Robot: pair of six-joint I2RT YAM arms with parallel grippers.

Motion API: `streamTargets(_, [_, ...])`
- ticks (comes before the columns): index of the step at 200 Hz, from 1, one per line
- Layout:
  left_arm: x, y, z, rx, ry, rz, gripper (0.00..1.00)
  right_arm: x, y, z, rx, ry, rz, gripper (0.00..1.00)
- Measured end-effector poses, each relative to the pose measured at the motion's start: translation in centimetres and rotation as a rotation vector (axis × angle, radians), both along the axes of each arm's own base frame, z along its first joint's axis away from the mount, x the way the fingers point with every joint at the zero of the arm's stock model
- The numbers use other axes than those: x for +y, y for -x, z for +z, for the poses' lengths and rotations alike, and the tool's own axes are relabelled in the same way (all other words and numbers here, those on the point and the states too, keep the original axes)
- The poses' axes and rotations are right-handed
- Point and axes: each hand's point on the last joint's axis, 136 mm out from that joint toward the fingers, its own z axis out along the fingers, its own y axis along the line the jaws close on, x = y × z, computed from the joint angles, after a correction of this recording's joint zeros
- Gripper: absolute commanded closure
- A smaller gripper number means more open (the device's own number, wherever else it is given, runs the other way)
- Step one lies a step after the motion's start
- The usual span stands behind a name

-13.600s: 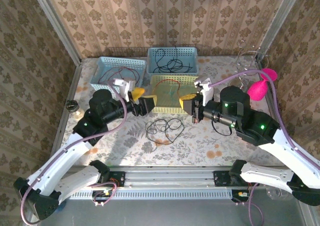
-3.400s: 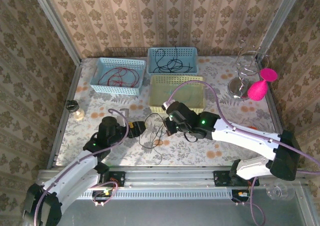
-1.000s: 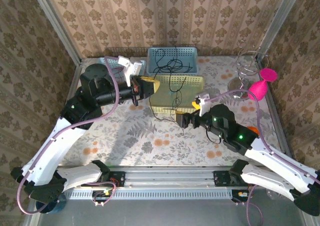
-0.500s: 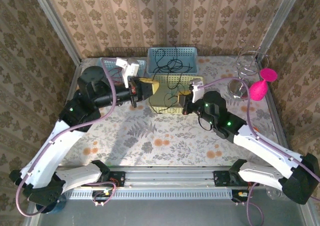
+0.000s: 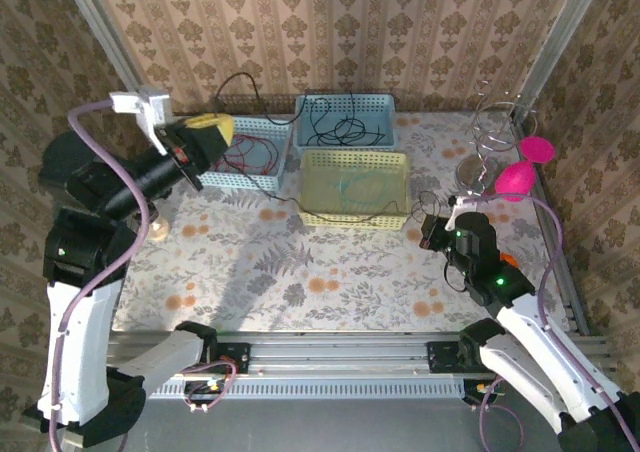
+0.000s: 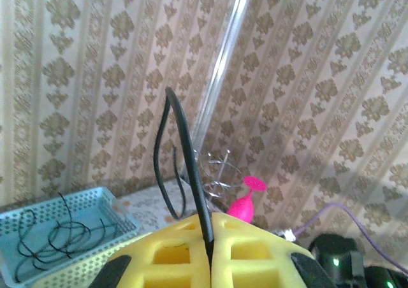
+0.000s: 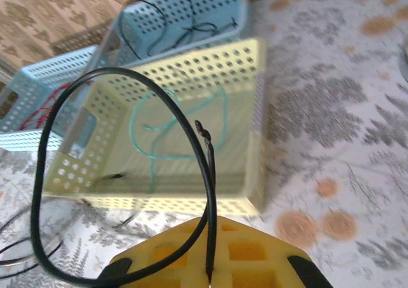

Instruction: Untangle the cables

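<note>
Floral desk (image 5: 300, 272), wallpapered walls. Left end effector (image 5: 218, 127), raised at 10 o'clock, and right end effector (image 5: 430, 234) at 4 each pinch one black cable (image 6: 191, 167) strung between them. Other cables (image 5: 340, 130) already lie sorted in baskets (image 5: 355, 217) at 12; we judge this the last.

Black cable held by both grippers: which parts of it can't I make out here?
- Left wrist view: where the black cable goes below the pinch is hidden by the left gripper.
- Right wrist view: its loop disappears at the bottom edge beside the right gripper.
- Top view: the stretch between the grippers is too thin to trace over the patterned tablecloth.
</note>
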Motion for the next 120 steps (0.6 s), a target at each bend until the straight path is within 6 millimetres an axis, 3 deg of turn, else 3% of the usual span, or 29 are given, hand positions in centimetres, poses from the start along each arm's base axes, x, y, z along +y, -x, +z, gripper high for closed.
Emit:
streamTargets(63, [2.6, -2.0, 6.3, -0.103, 0.064, 0.108, 1.00, -1.7, 1.9, -5.1, 0.158, -0.038, -0.092, 1.00])
streamTargets(91, [1.6, -3.4, 7.3, -0.091, 0.110, 0.035, 1.00, -0.9, 2.5, -6.9, 0.214, -0.070, -0.063, 1.00])
streamTargets(120, [0.2, -7.8, 5.9, -0.025, 0.140, -0.018, 1.00, 0.1, 3.2, -8.8, 0.283, -0.104, -0.020, 1.00])
